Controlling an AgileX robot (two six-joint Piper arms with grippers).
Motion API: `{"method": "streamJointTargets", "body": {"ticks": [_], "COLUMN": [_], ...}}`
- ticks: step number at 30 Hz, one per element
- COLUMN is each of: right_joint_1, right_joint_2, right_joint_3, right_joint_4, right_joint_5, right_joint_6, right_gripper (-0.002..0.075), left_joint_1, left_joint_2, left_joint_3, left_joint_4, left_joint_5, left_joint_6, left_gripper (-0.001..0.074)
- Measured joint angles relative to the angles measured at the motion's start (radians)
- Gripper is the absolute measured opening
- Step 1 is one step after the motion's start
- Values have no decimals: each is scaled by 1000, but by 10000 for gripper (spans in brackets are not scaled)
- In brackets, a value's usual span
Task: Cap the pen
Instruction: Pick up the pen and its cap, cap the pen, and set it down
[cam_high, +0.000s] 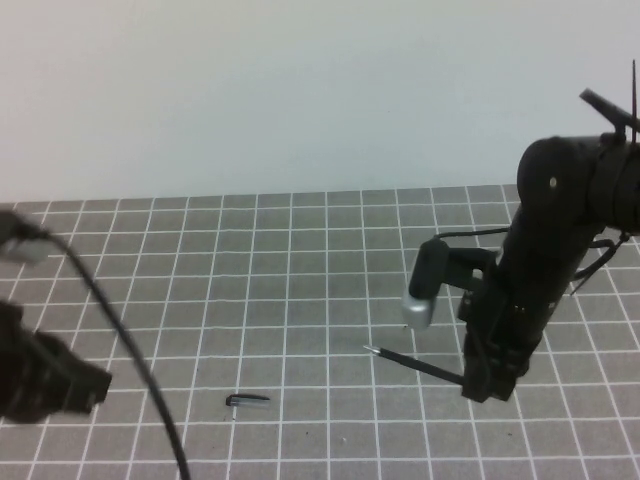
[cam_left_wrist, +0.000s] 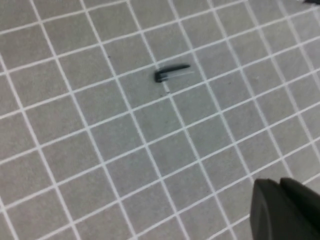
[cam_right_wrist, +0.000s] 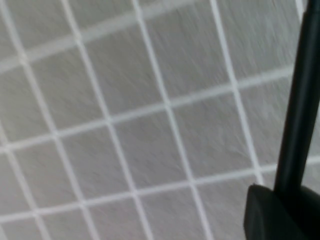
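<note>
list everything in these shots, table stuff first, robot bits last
slim black pen: one, black with a silvery tip, gripped at one end by the right gripper, tip toward the robot's left
small black pen cap: one, black, lying on the mat between the arms, touching nothing
gridded table mat: one, grey with white lines, under everything
thin black cable: one, black, arcing over the mat's left side
left gripper: one, black, low at the left edge, apart from the cap
right gripper: one, black, on the right, shut on the pen

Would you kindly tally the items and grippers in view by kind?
Pen: 1, held by the right gripper, right of centre.
Cap: 1, lying on the mat.
Grippers: 2, the left gripper low at the near left.
Total: 4.
</note>
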Motion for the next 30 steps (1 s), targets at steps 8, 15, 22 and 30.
{"method": "streamJointTargets", "body": {"ticks": [8, 15, 22, 30], "right_joint_1": [0, 0, -2, -2], "right_joint_2": [-2, -2, -2, 2], "right_joint_3": [-7, -7, -7, -7], "right_joint_4": [55, -32, -95, -125], "right_joint_5": [119, 119, 133, 106], "right_joint_6": [126, 254, 305, 309], "right_gripper": [-3, -3, -3, -3], "left_joint_1": [-13, -181, -356, -397], "left_joint_2": [320, 505, 554, 626], "left_joint_3": [-192, -289, -295, -295], "left_joint_4": [-76, 112, 373, 398], "left_joint_5": [23, -37, -233, -231], "left_joint_6": [193, 281, 359, 534], "left_gripper": [84, 160, 172, 358]}}
